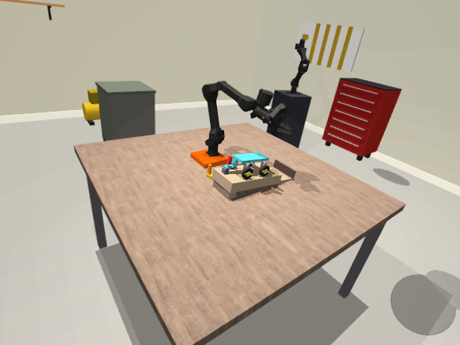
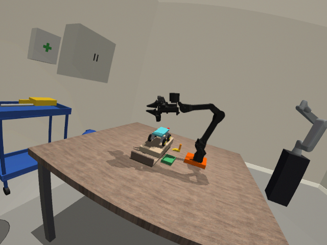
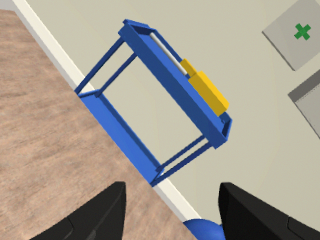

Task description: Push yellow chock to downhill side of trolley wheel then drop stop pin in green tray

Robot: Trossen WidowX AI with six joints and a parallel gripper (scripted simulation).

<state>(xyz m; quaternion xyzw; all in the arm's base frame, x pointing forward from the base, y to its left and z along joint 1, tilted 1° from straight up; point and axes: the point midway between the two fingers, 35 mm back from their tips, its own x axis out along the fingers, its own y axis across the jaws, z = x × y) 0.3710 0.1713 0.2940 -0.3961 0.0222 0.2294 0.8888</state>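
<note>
Exterior view: your gripper (image 2: pixel 152 108) hangs half open and empty above the trolley (image 2: pixel 160 135) while the chock (image 2: pixel 177 148) lies unplaced on the table beside the ramp (image 2: pixel 155 149), so pull the pin (image 1: pixel 229 159) first and it rolls.

A matt, wood-grained table (image 1: pixel 230 259) carries a pale wooden-looking ramp (image 1: pixel 237 185). The arm (image 1: pixel 213 111) looks like matt black plastic. A red drawer cabinet (image 1: pixel 358 115) appears smooth.

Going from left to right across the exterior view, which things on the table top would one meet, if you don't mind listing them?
Trolley on the ramp → green tray → yellow chock → the arm's orange base plate.
</note>
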